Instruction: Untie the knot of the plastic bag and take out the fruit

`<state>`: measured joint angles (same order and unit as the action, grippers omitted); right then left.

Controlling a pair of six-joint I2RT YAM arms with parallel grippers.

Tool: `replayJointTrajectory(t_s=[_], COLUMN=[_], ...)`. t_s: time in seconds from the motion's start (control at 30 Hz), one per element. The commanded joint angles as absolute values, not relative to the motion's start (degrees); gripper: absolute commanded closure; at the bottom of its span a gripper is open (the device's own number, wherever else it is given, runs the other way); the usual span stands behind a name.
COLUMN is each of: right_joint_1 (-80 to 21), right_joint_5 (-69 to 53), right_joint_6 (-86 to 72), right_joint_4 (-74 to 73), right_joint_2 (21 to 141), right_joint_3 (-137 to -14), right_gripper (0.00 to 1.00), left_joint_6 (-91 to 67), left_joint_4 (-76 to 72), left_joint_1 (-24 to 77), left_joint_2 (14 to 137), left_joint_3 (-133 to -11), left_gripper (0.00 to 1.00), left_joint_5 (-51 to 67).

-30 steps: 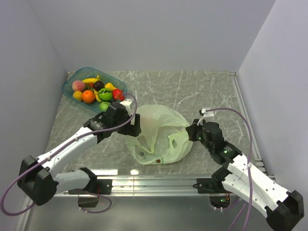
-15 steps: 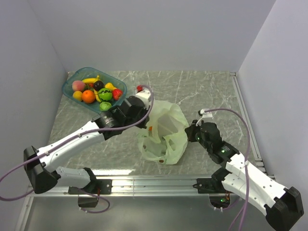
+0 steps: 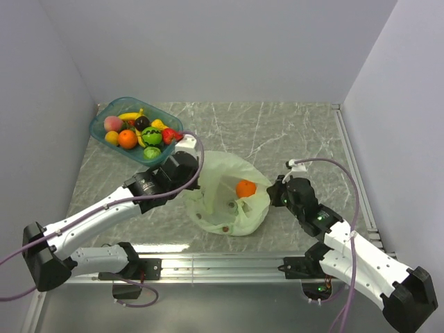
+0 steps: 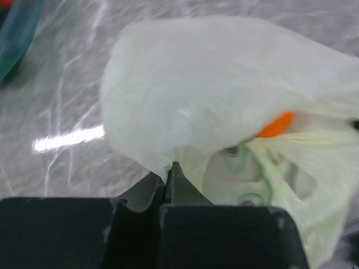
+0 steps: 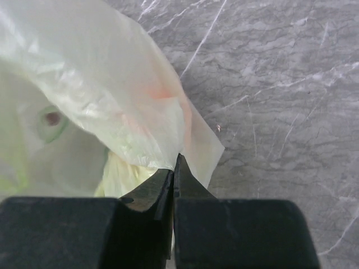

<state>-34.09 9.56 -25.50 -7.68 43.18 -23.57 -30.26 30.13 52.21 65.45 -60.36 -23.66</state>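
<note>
The pale green plastic bag point(image 3: 225, 208) lies crumpled mid-table with its mouth gaping upward. An orange fruit point(image 3: 245, 188) sits in the opening and shows as an orange sliver point(image 4: 275, 124) in the left wrist view. My left gripper point(image 3: 196, 184) is shut on the bag's left edge, the film point(image 4: 224, 95) pinched at its tips point(image 4: 168, 169). On the opposite side, my right gripper point(image 3: 275, 194) is shut on the bag's right edge point(image 5: 101, 95), with a flap caught at its tips point(image 5: 176, 161). No knot shows.
A teal tray point(image 3: 104, 111) holding several toy fruits stands at the back left, just behind the left arm; its rim point(image 4: 17, 33) shows in the left wrist view. Grey walls close in the marble table on three sides.
The left gripper shut on the bag's left edge, then pulled it up, swinging right and back left. The bag has bunched up and opened, and the orange now shows. The right gripper kept hold.
</note>
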Motion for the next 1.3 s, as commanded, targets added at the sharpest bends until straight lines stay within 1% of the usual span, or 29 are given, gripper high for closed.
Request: replayJointTrajectory(t_s=[0.0,0.07,0.13,0.17,0.23,0.27,0.33,0.37,0.47,0.53,0.57,0.67,0.73,0.8,0.9,0.93,0.97,1.0,1.03,1.17,1.27], right_joint_1=[-33.84,-33.84,-33.84,-33.84,-33.84,-33.84,-33.84,-33.84,-33.92,-33.84,-33.84,-33.84,-33.84,-33.84,-33.84,-33.84,-33.92,-33.58,-33.84,-33.75,-33.84], right_joint_5=[11.34,11.25,11.34,11.16,10.99,11.25,10.9,10.55,8.79,8.79,8.88,8.96,8.96,9.49,10.37,10.55,10.63,10.55,10.37,10.46,10.63], right_joint_6=[-25.93,-26.1,-26.71,-26.89,-27.77,-28.21,-29.09,-29.18,-29.44,-29.27,-29.01,-28.48,-28.48,-28.74,-28.92,-29.0,-28.83,-28.65,-28.57,-27.95,-27.86], right_joint_4=[-7.47,-7.91,-8.61,-8.87,-9.31,-9.75,-10.19,-10.11,-8.8,-8.79,-8.88,-9.93,-10.28,-10.81,-12.13,-12.82,-13.09,-13.18,-13.27,-13.36,-13.36], right_joint_2=[41.57,41.4,41.92,42.18,43.85,44.55,46.92,47.46,47.73,47.37,47.37,47.99,48.77,49.39,50.01,50.1,50.1,49.75,49.49,48.69,48.78], right_joint_3=[-24.7,-24.7,-24.78,-24.87,-25.13,-25.22,-25.66,-25.75,-26.1,-27.06,-27.59,-29.79,-31.19,-31.81,-33.04,-33.13,-33.31,-33.31,-33.31,-32.87,-32.78], right_gripper=[1.0,1.0,1.0,1.0,1.0,1.0,1.0,1.0,1.0,1.0,1.0,1.0,1.0,1.0,1.0,1.0,1.0,1.0,1.0,1.0,1.0], left_joint_6=[-37.96,-41.04,-42.79,-43.06,-43.77,-43.94,-43.33,-43.07,-41.58,-40.35,-40.08,-40.25,-40.96,-41.48,-42.53,-42.97,-43.76,-45.77,-46.83,-51.05,-52.91], left_joint_4=[26.28,25.06,24.52,24.26,24.08,23.73,21.46,20.49,17.14,16.44,16.44,16.0,15.04,12.84,13.88,15.19,17.12,22.27,24.93,37.06,44.55], left_joint_1=[47.64,45.36,43.78,43.51,43.51,43.51,43.77,44.12,48.06,52.53,54.21,59.75,63.26,65.03,67.85,68.72,68.99,68.99,68.99,68.99,68.99], left_joint_2=[62.5,62.05,62.14,62.4,63.1,62.93,61.09,60.13,55.91,54.41,54.4,55.98,58.18,61.24,66.33,67.4,68.37,69.68,70.13,69.62,68.73], left_joint_3=[-52.85,-50.37,-47.56,-47.03,-46.5,-46.49,-46.58,-46.41,-47.45,-48.77,-50.35,-53.16,-53.96,-54.49,-57.03,-57.91,-60.27,-61.34,-63.52,-67.4,-69.51], left_gripper=[1.0,0.98,0.93,0.81,0.67,0.52,0.35,0.2,0.06,0.06,0.09,0.14,0.17,0.22,0.25,0.25,0.25,0.24,0.22,0.13,0.11], left_joint_5=[-24.78,-25.22,-25.05,-24.96,-24.44,-23.39,-21.54,-20.4,-21.44,-24.25,-25.39,-27.42,-28.82,-29.44,-32.07,-35.39,-37.59,-39.79,-45.03,-54.72,-58.08])
